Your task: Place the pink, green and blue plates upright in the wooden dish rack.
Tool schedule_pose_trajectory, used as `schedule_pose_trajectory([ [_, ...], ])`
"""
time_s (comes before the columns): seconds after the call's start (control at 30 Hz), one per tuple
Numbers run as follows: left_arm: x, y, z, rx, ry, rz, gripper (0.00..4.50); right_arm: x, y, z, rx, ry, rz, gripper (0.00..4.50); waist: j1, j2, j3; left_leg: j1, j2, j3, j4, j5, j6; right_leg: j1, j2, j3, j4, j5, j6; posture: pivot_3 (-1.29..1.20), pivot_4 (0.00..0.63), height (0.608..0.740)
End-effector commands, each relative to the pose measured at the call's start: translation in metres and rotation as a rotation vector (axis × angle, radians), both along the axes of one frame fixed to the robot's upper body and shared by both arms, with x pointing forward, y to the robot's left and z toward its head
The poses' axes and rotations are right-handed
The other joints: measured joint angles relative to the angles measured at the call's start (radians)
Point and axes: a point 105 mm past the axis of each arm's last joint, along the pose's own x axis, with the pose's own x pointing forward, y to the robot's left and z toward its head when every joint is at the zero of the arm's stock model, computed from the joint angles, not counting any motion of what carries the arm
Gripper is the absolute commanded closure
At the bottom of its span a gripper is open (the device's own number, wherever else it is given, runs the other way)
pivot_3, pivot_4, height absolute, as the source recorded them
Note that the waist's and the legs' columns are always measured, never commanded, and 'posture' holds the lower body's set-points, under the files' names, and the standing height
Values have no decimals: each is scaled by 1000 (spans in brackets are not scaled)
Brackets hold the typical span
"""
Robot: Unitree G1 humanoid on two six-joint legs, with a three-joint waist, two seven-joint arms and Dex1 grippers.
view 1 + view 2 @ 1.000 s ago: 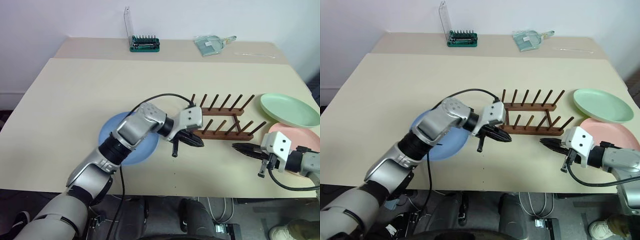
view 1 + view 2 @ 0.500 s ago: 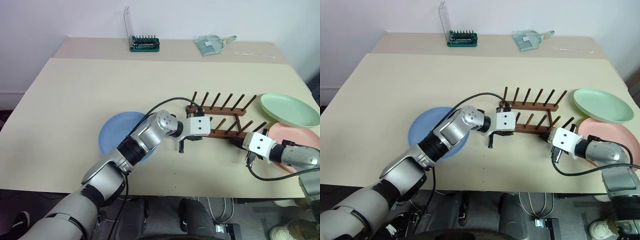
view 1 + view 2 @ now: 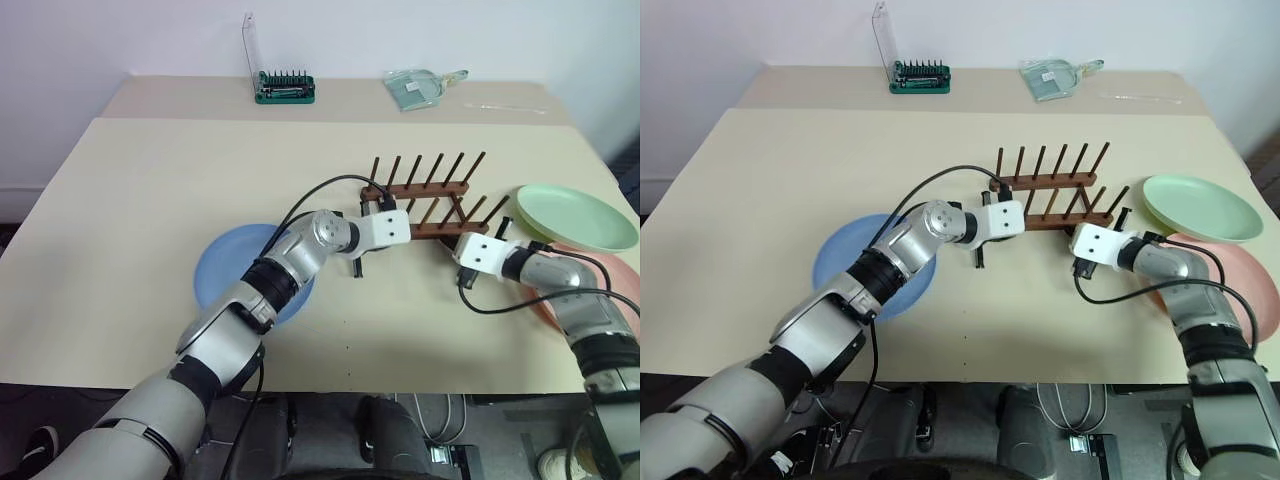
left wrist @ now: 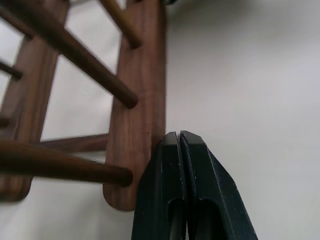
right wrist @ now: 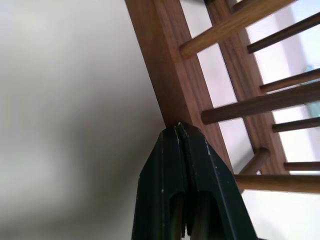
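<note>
Both tools [image 4: 179, 136] now against rack [image 3: 425, 200]

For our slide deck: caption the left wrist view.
Shut left gripper tips against the near rail of the wooden dish rack.

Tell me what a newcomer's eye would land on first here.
Both shut grippers, left and right, press their tips against the near rail of the empty wooden dish rack mid-table. The blue plate lies flat under the left arm; green plate and pink plate overlap at the right.

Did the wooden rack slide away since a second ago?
Yes. The wooden dish rack sits nearer the bit case at the table's back; its right end was beside the green plate.
</note>
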Motion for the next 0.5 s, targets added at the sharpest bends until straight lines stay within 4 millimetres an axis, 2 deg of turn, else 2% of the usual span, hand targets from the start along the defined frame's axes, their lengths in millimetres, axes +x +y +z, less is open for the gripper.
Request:
schedule_pose_trajectory([
  [0.03,16,6,17,-24,-73,43,4456,10,0,9,2,-63,-7,4500,-2,0,0,0,0,0,0,0,0,0,0,0,0,0,0,0,150,724],
  [0.13,25,12,22,-34,-87,72,4456,18,1,13,4,-100,-19,4500,-4,0,0,0,0,1,-1,0,0,0,0,0,-1,0,0,0,150,724],
  [0.3,27,10,24,-48,-83,75,4456,29,3,17,-16,-156,-37,4500,-6,0,0,0,0,1,-1,0,0,0,0,0,-1,0,0,0,150,724],
  [0.5,24,6,30,-110,-31,58,4456,27,7,21,15,-153,-9,4500,-5,0,0,0,0,1,-1,0,0,0,0,0,-1,0,0,0,150,724],
])
